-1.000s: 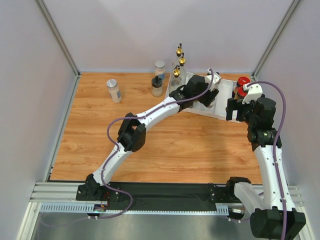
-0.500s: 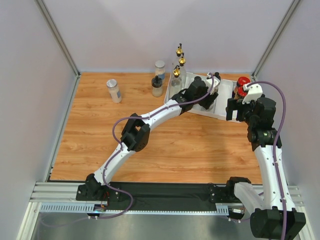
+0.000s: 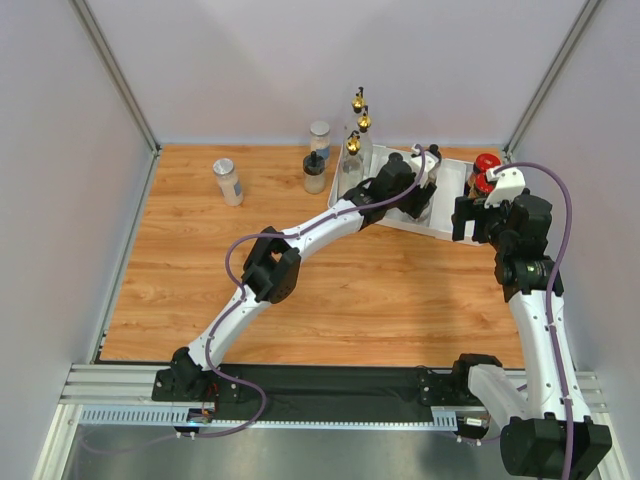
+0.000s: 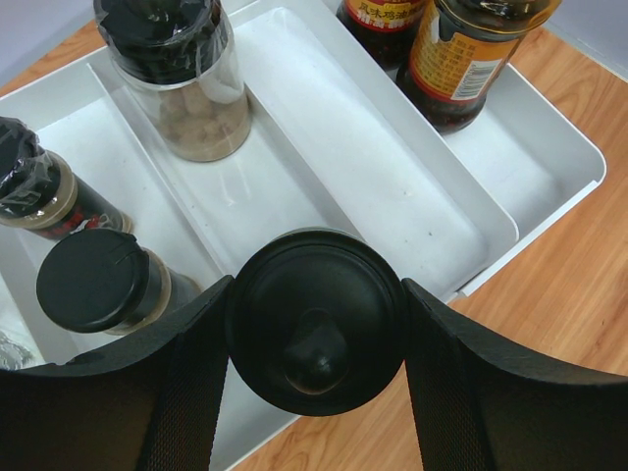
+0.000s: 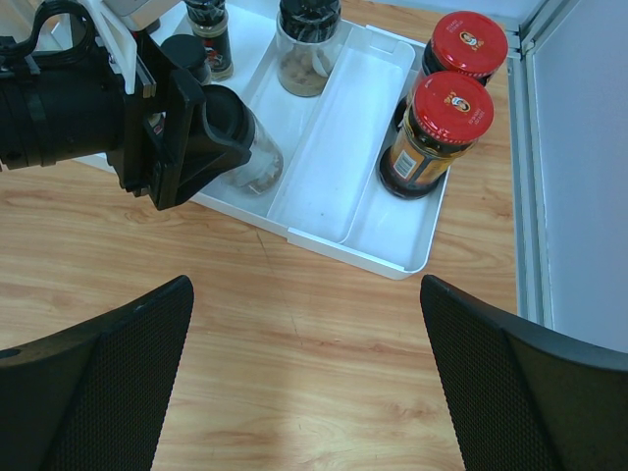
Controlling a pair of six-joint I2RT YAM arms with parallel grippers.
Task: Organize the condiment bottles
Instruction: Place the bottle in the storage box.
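Left wrist, lower centre: left gripper (image 4: 316,329) clasps a black-capped spice jar (image 4: 314,294) over the white tray (image 4: 373,186), seemingly for placing; right gripper (image 5: 304,324) gapes empty.

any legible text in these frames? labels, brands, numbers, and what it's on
Nothing reads cleanly enough to quote.
Red-label dark jar: a row of Chinese characters, cut by the frame edge, too small to quote.
Orange-label dark jar: fine print, blurred.
Red lids: round emblem, no legible words.
Black-capped jar: plain cap, no text.
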